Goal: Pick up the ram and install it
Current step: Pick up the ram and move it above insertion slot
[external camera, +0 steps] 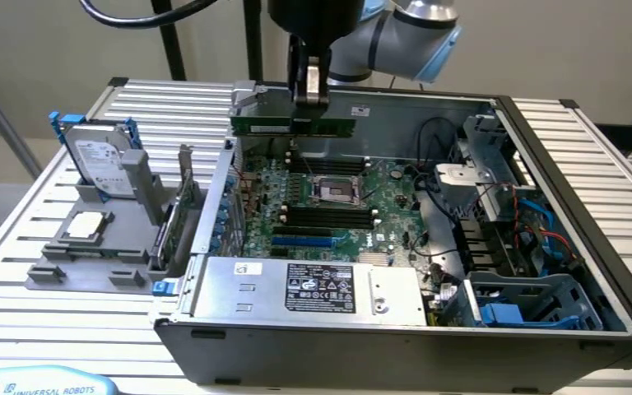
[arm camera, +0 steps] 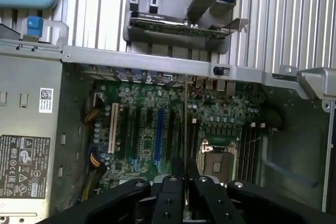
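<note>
My gripper is shut on the ram, a long thin green stick held level and lengthwise in the air. It hangs above the back part of the open computer case. Below it lies the green motherboard, with black memory slots and the processor socket. In the wrist view the ram appears edge-on as a thin line running out from between the black fingers, over the motherboard beside the socket.
In the exterior view, a grey holder on that view's left carries a hard drive, a square silver chip and an upright card. The power supply fills the case front. Cables and drive bays crowd the exterior view's right.
</note>
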### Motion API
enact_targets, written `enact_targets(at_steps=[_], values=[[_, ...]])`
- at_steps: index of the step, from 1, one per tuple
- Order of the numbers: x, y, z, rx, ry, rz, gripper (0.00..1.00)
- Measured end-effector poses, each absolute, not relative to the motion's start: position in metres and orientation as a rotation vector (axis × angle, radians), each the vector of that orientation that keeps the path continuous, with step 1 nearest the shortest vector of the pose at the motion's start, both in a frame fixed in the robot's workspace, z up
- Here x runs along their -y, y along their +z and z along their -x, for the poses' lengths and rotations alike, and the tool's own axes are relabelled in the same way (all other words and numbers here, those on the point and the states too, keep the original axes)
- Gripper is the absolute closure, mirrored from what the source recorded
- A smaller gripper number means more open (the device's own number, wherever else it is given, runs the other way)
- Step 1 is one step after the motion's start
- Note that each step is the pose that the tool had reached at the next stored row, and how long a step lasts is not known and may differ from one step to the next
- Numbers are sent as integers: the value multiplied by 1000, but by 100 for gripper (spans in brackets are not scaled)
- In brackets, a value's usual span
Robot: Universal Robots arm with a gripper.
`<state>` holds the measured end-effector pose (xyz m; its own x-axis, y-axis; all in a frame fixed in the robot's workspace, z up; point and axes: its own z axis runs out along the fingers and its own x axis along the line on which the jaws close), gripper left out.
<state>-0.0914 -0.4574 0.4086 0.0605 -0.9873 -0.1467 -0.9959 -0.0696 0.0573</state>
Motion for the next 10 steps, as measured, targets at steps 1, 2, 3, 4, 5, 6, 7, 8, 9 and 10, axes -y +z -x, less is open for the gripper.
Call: enact_targets(at_steps=[1,2,3,4,5,6,7,8,9,10], values=[[455,407,90,-2102,226,2244,87],[452,405,89,-2102,225,2245,87],[449,403,88,-2102,225,2245,87],[446,402,87,-2103,224,2245,87],[443,400,86,-2103,224,2246,87],[439,398,84,-2104,223,2246,87],[436,397,83,-2104,222,2247,87],[433,395,81,-2104,221,2247,87],[430,394,79,-2105,220,2247,87],[427,393,77,-2106,220,2248,87]])
